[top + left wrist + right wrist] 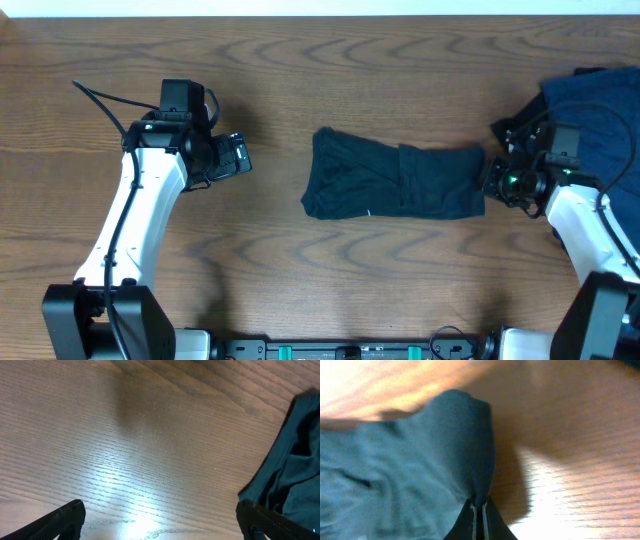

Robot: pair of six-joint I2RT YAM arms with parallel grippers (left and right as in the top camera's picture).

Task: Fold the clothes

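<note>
Right jaws are pinched closed on the right edge of the dark T-shirt (390, 180), and the right wrist view shows us its fabric gathered into a fold between them. We see the T-shirt lying partly folded as a wide band near the middle of the wooden desk (320, 70), with a heap of more dark blue clothes (600, 100) at the desk's far right. Left jaws stand wide open, holding nothing, over the desk well to the left of the T-shirt.
</note>
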